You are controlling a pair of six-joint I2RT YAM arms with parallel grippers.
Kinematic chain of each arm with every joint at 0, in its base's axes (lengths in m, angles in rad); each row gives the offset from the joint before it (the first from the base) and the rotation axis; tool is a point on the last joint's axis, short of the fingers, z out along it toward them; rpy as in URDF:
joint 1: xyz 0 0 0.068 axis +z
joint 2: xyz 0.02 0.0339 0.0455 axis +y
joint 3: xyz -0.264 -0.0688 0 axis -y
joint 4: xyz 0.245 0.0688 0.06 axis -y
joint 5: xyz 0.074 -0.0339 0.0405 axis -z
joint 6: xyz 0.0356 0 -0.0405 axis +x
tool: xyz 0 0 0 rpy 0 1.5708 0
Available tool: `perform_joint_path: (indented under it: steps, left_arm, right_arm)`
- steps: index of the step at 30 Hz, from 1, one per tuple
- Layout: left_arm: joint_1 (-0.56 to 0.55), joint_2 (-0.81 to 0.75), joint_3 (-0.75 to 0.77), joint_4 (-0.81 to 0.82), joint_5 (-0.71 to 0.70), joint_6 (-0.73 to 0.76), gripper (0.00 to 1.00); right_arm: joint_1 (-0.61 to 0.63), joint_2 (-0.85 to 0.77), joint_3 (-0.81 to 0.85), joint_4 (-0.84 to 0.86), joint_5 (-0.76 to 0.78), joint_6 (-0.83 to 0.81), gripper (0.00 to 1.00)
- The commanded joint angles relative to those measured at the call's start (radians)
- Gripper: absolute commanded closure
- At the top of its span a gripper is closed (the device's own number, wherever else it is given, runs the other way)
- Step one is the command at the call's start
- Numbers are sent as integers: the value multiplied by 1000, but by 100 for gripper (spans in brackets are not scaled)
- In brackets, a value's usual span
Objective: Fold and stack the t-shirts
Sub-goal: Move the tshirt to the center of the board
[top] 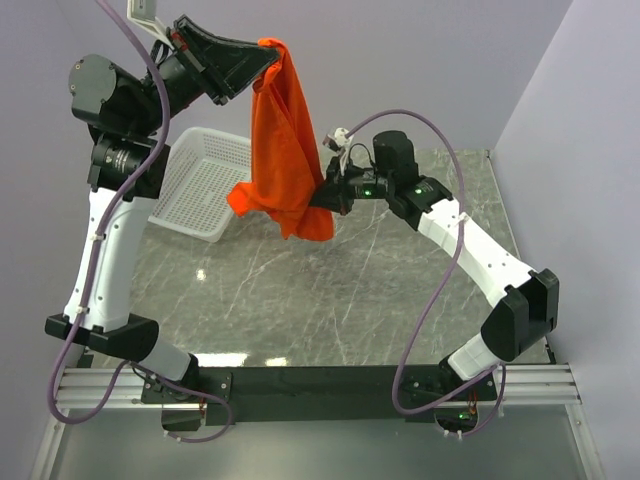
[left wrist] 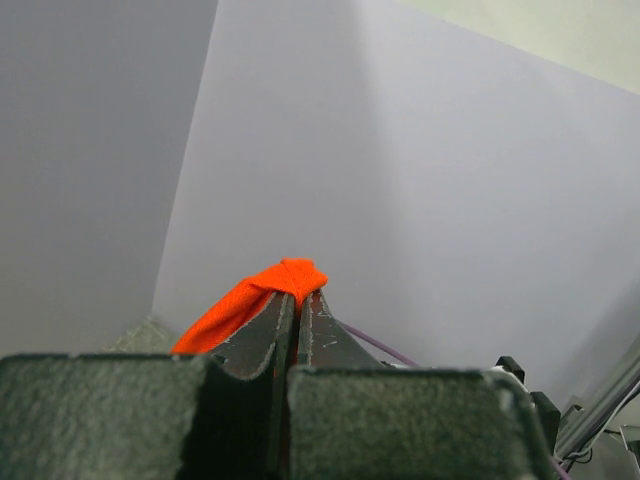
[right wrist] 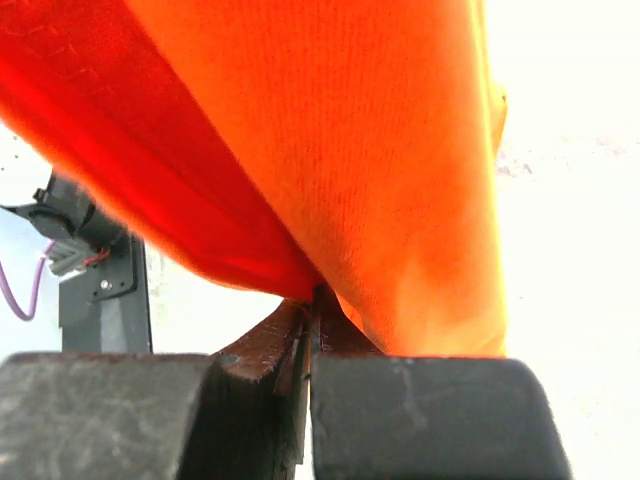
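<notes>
T-shirt (top: 285, 150): one, orange-red, hanging in mid-air above the table (top: 330, 290)
Left gripper (top: 268, 55): yours is pinched tight on the shirt's top, up high
Right gripper (top: 325, 192): clamped together on the cloth lower down
Basket (top: 200, 185): one, white mesh, on the table behind the shirt
Grippers: two, both on that one shirt

Top view looks down on the bench (top: 300, 290) from behind. Only the right wrist view sits close against the t-shirt (top: 285, 150).
</notes>
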Motion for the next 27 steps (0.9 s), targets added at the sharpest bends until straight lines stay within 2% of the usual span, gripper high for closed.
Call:
perform_joint_path:
  steps: [1, 5, 8, 13, 17, 21, 27]
  left_arm:
    - [-5, -49, 20, -4, -17, 52, 99]
    - [-5, -70, 22, -93, -70, 125, 99]
    - [-5, -87, -1, -147, -96, 183, 99]
    - [-5, -87, -62, -168, -75, 201, 100]
    - [-6, -61, -67, -141, -5, 169, 99]
    - [-20, -13, -29, -66, 64, 114, 99]
    - [-106, 56, 80, 48, 156, 47, 99]
  right_arm:
    - [-28, -24, 59, -27, -42, -47, 100]
    - [-151, -53, 103, -158, -222, -176, 100]
    - [-256, -97, 119, -202, -276, -211, 100]
    - [-368, -193, 165, -327, -268, -338, 100]
    - [-442, -248, 246, -382, -251, -372, 100]
    - [-537, -288, 361, -338, -275, -303, 100]
    - [-702, -326, 522, -105, -362, 18, 100]
